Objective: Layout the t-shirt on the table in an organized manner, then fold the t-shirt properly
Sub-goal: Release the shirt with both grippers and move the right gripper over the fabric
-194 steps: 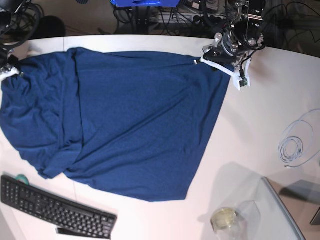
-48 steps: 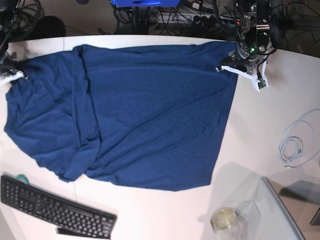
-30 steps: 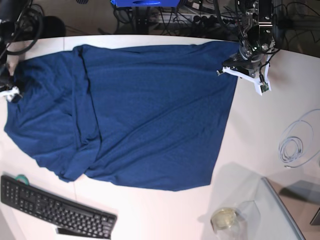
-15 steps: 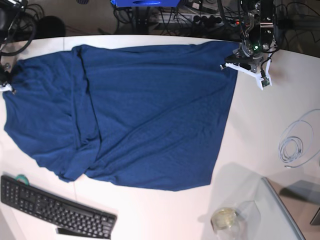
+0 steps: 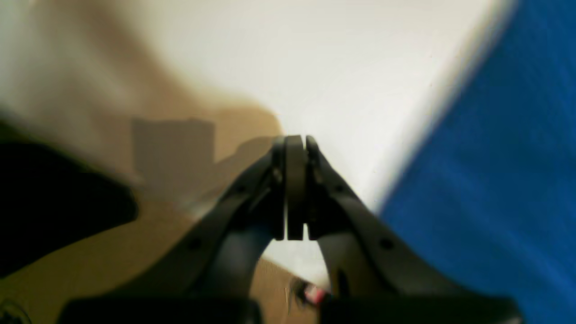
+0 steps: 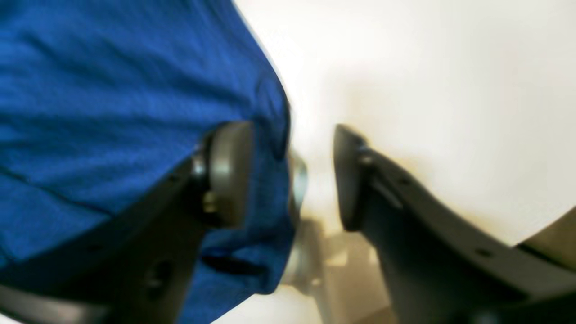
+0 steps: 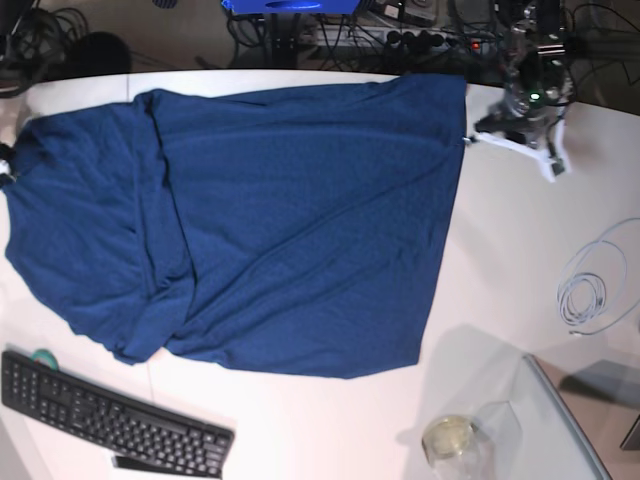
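T-shirt (image 7: 290, 220), soft navy knit, rumpled; left end effector (image 5: 294, 148) clenched empty, right (image 6: 290, 175) released.

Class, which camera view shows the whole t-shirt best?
The base view: the t-shirt lies spread across the table, all edges visible. The left wrist view catches only one blurred blue edge; the right wrist view shows a fabric patch beside open jaws.

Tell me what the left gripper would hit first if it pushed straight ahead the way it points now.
Probably the bare white table. The shut left gripper points at it, with the t-shirt off to one side. The view is blurred, so depth is uncertain.
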`<state>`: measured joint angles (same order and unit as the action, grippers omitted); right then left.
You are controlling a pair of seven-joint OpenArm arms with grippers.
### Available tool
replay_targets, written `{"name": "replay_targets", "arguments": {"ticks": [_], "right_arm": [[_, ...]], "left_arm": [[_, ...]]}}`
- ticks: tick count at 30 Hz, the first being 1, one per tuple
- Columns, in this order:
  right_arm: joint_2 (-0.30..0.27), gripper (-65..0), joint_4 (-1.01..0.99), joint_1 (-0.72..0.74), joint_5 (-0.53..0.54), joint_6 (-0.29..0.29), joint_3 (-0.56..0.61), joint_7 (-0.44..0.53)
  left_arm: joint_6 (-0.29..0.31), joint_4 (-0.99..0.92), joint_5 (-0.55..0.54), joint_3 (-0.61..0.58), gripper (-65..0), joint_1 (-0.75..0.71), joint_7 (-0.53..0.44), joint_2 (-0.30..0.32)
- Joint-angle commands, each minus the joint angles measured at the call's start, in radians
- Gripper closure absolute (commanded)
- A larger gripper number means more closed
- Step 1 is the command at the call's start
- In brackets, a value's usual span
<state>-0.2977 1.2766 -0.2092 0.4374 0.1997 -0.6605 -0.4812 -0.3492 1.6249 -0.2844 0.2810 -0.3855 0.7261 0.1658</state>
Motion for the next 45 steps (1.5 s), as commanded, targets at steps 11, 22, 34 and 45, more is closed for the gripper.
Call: {"name": "replay_targets", "arguments": {"ticks": [11, 22, 34, 45], "right_arm": [[0.038, -32.7, 0.232, 0.073, 0.005, 0.013, 0.367, 0.022], [0.047, -32.7, -0.151, 0.416, 0.005, 0.005, 0.634, 0.022], [0.081, -32.6, -0.375, 0.560, 0.005, 0.004, 0.732, 0.028], [0.081, 0.0, -0.343, 0.538, 0.010, 0.011, 0.732, 0.022]], "left_arm": [[0.210, 0.061, 0.007, 0.389, 0.0, -0.036, -0.016, 0.019], [0.310, 0.059, 0.015, 0.533, 0.0, -0.066, -0.015, -0.019], [0.310, 0.059, 0.015, 0.528, 0.0, -0.068, -0.015, -0.021], [0.310, 0.059, 0.015, 0.527, 0.0, -0.062, -0.015, -0.021]]}}
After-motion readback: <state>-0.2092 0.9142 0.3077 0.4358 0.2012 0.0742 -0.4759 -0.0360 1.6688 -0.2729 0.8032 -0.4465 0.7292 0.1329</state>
